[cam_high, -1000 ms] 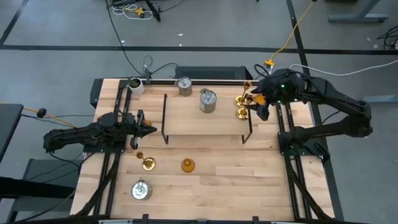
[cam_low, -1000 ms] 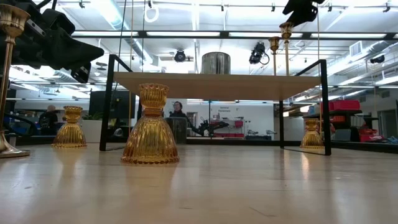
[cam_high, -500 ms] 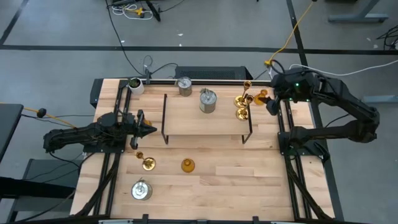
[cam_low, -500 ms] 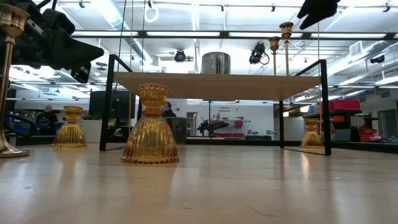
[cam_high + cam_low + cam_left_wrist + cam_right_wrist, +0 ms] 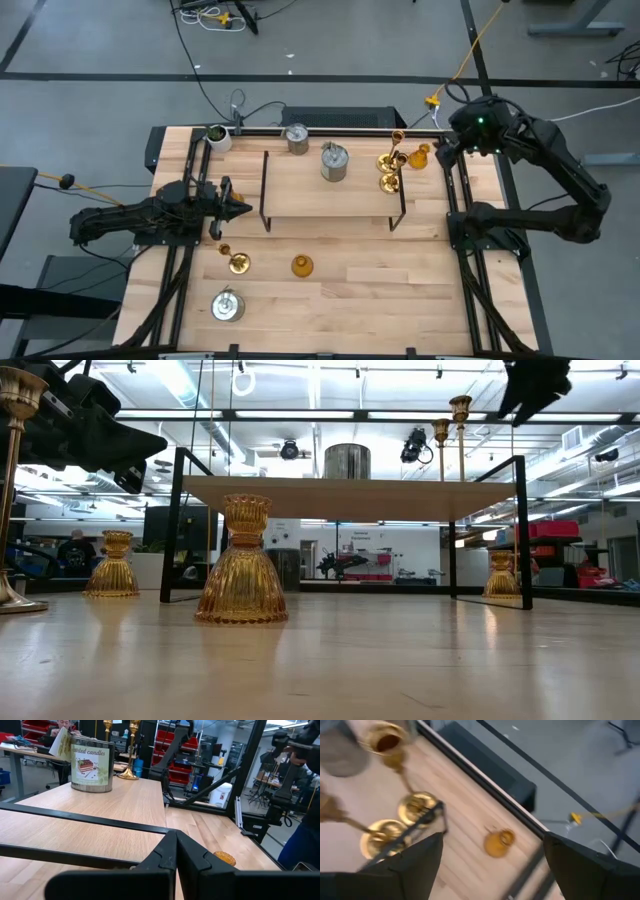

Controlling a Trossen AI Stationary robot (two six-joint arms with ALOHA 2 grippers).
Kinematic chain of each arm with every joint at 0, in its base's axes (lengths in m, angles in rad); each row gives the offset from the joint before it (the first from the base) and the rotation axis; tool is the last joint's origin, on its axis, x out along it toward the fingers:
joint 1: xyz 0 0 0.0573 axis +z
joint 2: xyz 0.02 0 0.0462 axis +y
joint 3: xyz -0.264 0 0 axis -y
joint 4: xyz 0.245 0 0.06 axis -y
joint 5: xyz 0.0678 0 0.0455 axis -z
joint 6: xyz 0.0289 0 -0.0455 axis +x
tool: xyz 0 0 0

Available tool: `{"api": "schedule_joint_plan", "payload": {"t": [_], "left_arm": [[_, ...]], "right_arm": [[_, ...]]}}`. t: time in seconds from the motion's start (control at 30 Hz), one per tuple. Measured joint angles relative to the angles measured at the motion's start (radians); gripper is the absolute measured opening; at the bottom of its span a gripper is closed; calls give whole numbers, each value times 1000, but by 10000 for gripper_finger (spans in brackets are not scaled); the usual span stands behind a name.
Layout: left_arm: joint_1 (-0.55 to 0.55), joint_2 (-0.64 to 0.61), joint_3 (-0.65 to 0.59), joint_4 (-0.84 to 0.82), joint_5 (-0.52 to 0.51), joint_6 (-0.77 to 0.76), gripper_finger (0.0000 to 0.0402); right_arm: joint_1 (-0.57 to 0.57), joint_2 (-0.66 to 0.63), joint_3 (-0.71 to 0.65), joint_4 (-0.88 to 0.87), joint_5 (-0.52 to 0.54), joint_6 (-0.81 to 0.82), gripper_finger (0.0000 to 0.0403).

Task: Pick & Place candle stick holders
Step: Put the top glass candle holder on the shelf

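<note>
On the wooden rack (image 5: 300, 185) stand a silver can holder (image 5: 335, 162) and two gold brass holders (image 5: 389, 171). An amber holder (image 5: 497, 843) stands on the table right of the rack, near the far right corner. My right gripper (image 5: 442, 152) hangs open above that holder, tilted down, and touches nothing. A brass holder (image 5: 235, 262), an amber one (image 5: 301, 265) and a silver can (image 5: 227, 305) stand on the near table. Another silver can (image 5: 296, 138) stands behind the rack. My left gripper (image 5: 240, 208) is shut and level at the rack's left side.
A whitish cup (image 5: 217, 135) stands at the far left corner. The rack's black wire sides (image 5: 266, 190) rise at both its ends. Black rails (image 5: 455, 200) run along the table's right side. Bare wood lies at the near right (image 5: 400, 290).
My right gripper has swung from over the brass holders at the rack's right end toward the table's right edge, turning as it went. It has stayed open. No holder has moved.
</note>
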Motion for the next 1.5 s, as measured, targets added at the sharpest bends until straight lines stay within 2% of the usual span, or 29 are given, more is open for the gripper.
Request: {"api": "schedule_joint_plan", "payload": {"t": [0.17, 0.4, 0.77, 1.3, 1.5], "left_arm": [[0, 0, 0, 0, 0, 0, 7], [0, 0, 0, 0, 0, 0, 7], [0, 0, 0, 0, 0, 0, 7], [0, 0, 0, 0, 0, 0, 7], [0, 0, 0, 0, 0, 0, 7]], "right_arm": [[-62, 0, -16, -23, 11, 0, 346], [-130, 0, -133, -22, -5, 54, 346], [-167, 41, -263, 45, -4, 65, 346], [-168, 232, -279, 110, 31, 367, 346], [-179, 266, -279, 160, 39, 419, 346]]}}
